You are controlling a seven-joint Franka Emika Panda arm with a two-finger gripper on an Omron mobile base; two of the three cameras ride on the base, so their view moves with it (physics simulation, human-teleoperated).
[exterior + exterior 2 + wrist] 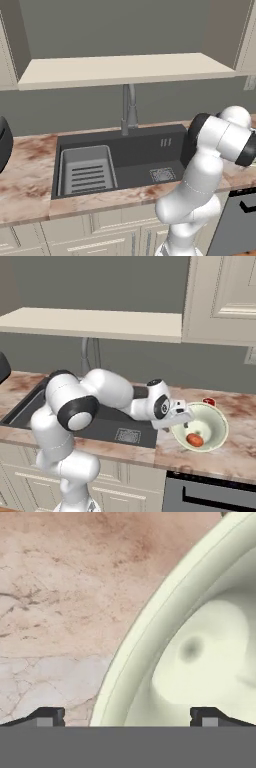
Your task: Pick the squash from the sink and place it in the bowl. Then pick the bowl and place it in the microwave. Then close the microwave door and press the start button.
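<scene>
The small orange squash (195,440) lies inside the pale greenish-white bowl (216,426), which stands on the marble counter right of the dark sink (142,147). My gripper (183,419) is at the bowl's left rim. In the hand view the gripper (128,718) is open and straddles the bowl's rim (145,637), one fingertip (47,716) over the counter and the other inside the bowl. The squash is out of the hand view. The microwave and its door are out of view.
The sink holds a grey slotted rack (87,172) and a square drain grate (162,175), with the faucet (129,112) behind. A small red thing (209,402) sits just behind the bowl. A shelf (125,67) hangs overhead, and a dark appliance front (215,491) sits below the counter.
</scene>
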